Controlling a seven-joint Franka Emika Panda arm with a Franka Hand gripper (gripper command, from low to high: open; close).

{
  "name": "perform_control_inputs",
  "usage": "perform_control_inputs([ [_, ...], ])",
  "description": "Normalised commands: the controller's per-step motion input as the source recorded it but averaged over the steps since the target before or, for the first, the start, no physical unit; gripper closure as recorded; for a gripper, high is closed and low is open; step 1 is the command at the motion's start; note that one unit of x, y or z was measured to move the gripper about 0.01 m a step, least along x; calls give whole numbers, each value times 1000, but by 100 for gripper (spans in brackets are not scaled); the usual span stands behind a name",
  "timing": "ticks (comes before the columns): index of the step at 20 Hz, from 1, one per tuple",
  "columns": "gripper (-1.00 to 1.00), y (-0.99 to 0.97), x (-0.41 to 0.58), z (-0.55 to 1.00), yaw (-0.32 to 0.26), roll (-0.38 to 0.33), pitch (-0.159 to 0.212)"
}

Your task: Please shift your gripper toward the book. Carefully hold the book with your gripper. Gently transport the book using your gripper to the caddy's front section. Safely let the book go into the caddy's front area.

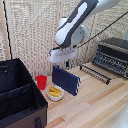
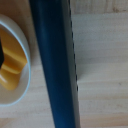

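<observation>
A bulky arm (image 1: 75, 27) is seen in the exterior view, built of rounded white shells joined by dark grey segments. A large white joint housing with a grey ring band is shown near its lower end. Below it, a white block is fitted, from which a small dark pincer (image 1: 66, 65) with bluish tips protrudes. A thin black cable is run from the arm toward the exterior view's right.

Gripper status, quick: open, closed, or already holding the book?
Gripper: right above the upright book; the jaws are open, not shut on it.
</observation>
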Motion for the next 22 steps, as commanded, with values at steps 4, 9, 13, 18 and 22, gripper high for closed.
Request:
perform_control_inputs([
  [4, -100, -99, 0, -373, -74, 1, 32],
  [9, 100, -20, 22, -237, -189, 19, 48],
  [13, 100, 0, 0, -19, -88, 3, 4],
  [18, 100, 53, 3, 0, -3, -3, 0],
  [22, 100, 148, 0, 0, -33, -9, 0],
])
